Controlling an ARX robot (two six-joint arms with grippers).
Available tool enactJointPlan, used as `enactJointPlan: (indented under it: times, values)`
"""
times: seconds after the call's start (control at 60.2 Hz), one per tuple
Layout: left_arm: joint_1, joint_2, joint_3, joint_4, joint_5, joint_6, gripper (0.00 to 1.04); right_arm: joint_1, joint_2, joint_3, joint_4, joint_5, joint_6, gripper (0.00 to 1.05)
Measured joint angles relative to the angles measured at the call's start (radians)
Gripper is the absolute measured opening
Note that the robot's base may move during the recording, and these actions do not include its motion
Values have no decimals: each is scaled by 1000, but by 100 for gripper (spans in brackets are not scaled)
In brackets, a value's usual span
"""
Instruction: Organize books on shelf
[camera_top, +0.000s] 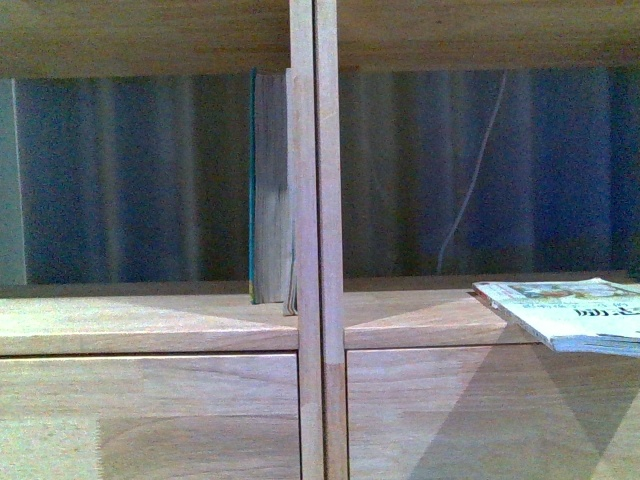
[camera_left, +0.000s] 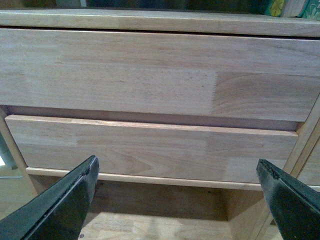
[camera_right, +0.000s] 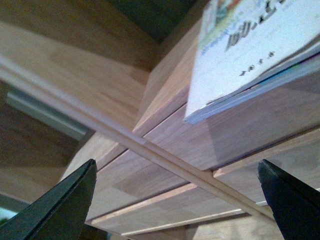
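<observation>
The shelf (camera_top: 150, 330) has two open compartments above drawer fronts (camera_left: 150, 75). The teal book (camera_top: 268, 190) stands upright in the left compartment against the divider (camera_top: 317, 200). A thinner volume may stand beside it, but the dim view does not settle this. The paperback (camera_top: 575, 312) lies flat in the right compartment, overhanging the front edge.

The left gripper (camera_left: 177, 165) faces the drawer fronts and the right gripper (camera_right: 177, 167) sits below the paperback. Both have jaws apart and are empty.

Step in hand: fetching the paperback. The next move probably calls for raising the right gripper to the overhanging edge and closing on it.

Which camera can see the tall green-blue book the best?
The front view. There the teal book stands upright in the shelf, beside the middle divider, shown top to bottom. The left wrist view catches only a colourful scrap at its edge that might be it; the right wrist view misses it.
</observation>
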Motion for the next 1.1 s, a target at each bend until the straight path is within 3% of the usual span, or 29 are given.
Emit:
enactJointPlan:
  times: [0.249,0.764,1.096]
  values:
    - [0,0,0,0,0,0,97,60,198,60,138,82,148,98]
    - [0,0,0,0,0,0,97,-40,419,188,264,121,211,98]
    - [0,0,0,0,0,0,97,-65,494,282,250,140,206,49]
